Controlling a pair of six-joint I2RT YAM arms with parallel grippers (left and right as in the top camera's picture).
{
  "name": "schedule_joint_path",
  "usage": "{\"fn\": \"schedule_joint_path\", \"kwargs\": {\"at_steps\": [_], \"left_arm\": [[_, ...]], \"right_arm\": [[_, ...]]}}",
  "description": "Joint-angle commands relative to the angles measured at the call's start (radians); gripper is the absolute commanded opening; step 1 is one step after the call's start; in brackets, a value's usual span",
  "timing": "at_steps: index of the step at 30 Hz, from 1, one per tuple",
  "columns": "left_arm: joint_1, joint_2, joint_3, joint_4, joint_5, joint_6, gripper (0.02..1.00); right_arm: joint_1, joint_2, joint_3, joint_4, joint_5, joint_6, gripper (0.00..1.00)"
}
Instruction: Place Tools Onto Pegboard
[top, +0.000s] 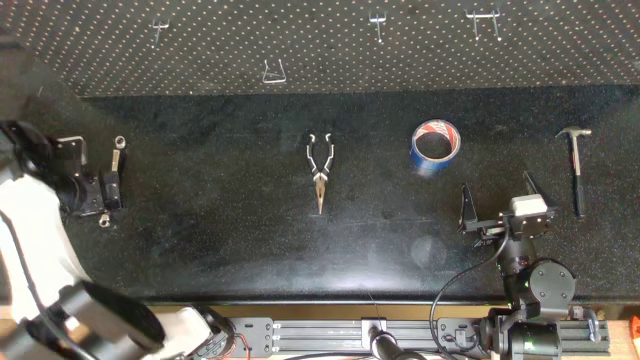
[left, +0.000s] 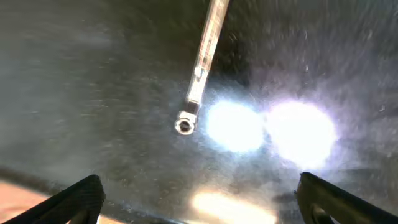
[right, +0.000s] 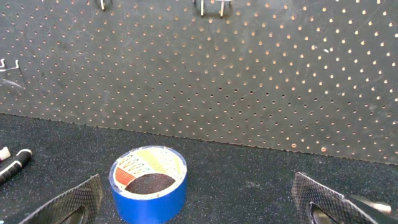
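Pegboard (top: 320, 45) upright along far edge of desk (top: 220, 220). All tools flat on desk, none hung.
Right fingers (right: 74, 202) spread wide, holding nothing, near front edge, facing tape roll.
Left fingers (left: 78, 199) spread, holding nothing, high over wrench at far left.
Hammer (top: 576, 170) far right, head toward pegboard.
Blue tape roll (top: 436, 146) between pliers and hammer.
Pliers (top: 320, 170) at centre, handles toward pegboard.
Wrench (left: 202, 68) slim, ring end nearest fingers.
Hooks (top: 377, 22) on pegboard.
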Motion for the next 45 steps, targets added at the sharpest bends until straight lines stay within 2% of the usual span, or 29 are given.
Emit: {"fn": "schedule_joint_path", "kwargs": {"at_steps": [1,7,17,18,19,22,23,26,29,30,34,37,38,40,43,45], "left_arm": [[0.005,0.247,0.089,0.029,0.042,0.095,0.996],[0.004,0.431,0.174,0.109,0.071,0.119,0.996],[-0.035,0.530,0.213,0.123,0.104,0.206,1.000],[-0.036,0.537,0.213,0.127,0.112,0.206,0.967],[-0.036,0.542,0.213,0.132,0.115,0.206,0.877],[-0.035,0.544,0.213,0.154,0.116,0.198,0.277],[-0.035,0.544,0.213,0.156,0.116,0.198,0.029],[-0.036,0.542,0.213,0.153,0.114,0.159,0.029],[-0.032,0.525,0.213,0.137,0.052,0.043,0.029],[-0.029,0.491,0.213,0.115,0.038,0.043,0.029],[-0.034,0.183,0.149,0.113,0.105,0.006,0.029],[-0.037,-0.086,-0.050,0.273,0.127,-0.014,0.029],[-0.051,-0.184,-0.142,0.370,0.130,-0.089,0.029],[-0.146,-0.369,-0.261,0.470,0.132,-0.262,0.027],[-0.389,-0.468,-0.288,0.485,0.157,-0.285,0.029],[-0.508,-0.465,-0.288,0.526,0.155,-0.294,0.027]], "right_arm": [[-0.001,-0.006,-0.004,-0.003,0.001,0.015,1.000],[-0.001,-0.006,-0.004,-0.003,0.001,0.015,1.000],[-0.001,-0.006,-0.004,-0.003,0.001,0.015,1.000],[-0.001,-0.006,-0.004,-0.003,0.001,0.015,1.000],[-0.001,-0.006,-0.004,-0.003,0.001,0.015,1.000],[-0.001,-0.006,-0.004,-0.003,0.001,0.015,1.000],[-0.001,-0.006,-0.004,-0.003,0.001,0.015,1.000],[-0.001,-0.006,-0.004,-0.003,0.001,0.015,1.000],[-0.001,-0.006,-0.004,-0.003,0.001,0.015,1.000],[-0.001,-0.006,-0.004,-0.003,0.001,0.015,0.998],[-0.001,-0.006,-0.004,-0.003,0.001,0.015,1.000],[-0.001,-0.006,-0.004,-0.003,0.001,0.015,1.000],[-0.001,-0.006,-0.004,-0.003,0.001,0.015,1.000],[-0.001,-0.006,-0.004,-0.003,0.001,0.015,1.000],[-0.001,-0.006,-0.004,-0.003,0.001,0.015,1.000],[-0.001,-0.006,-0.004,-0.003,0.001,0.015,0.998]]}}
